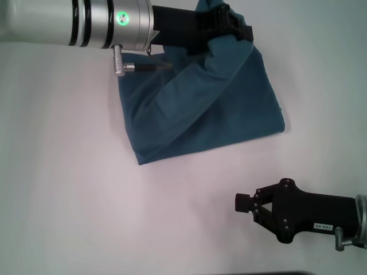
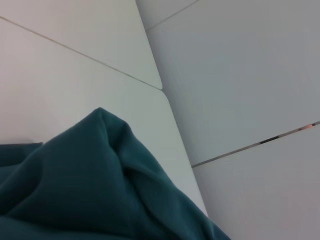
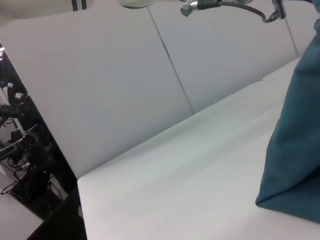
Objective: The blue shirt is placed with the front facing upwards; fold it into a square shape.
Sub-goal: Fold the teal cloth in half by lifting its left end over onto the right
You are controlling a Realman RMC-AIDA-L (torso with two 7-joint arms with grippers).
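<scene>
Most of the left gripper [image 1: 232, 28] shows above the cloth: its black fingers are set in a bunched fold at the far edge of the blue shirt [image 1: 200, 109], clenched on the fabric and holding it lifted above the table [image 1: 74, 189]. The top of the head view cuts off that raised part of the shirt. No lettering, collar or sleeve can be made out; only plain teal-blue cloth shows.

The shirt is soft matte cotton, already folded into a rough four-sided bundle that lies on the far middle of the table, with a long diagonal crease running across it and a rounded roll along the upper right. In the left wrist view it rises in a smooth peaked ridge [image 2: 100, 175].

The right gripper [image 1: 243, 202] sits low at the near right, well apart from the shirt, holding nothing; its jaws are shut.

The table is smooth and white. Pale wall panels [image 3: 100, 80] with thin seams stand behind it, and dark equipment [image 3: 25, 150] stands beyond the table's end.
</scene>
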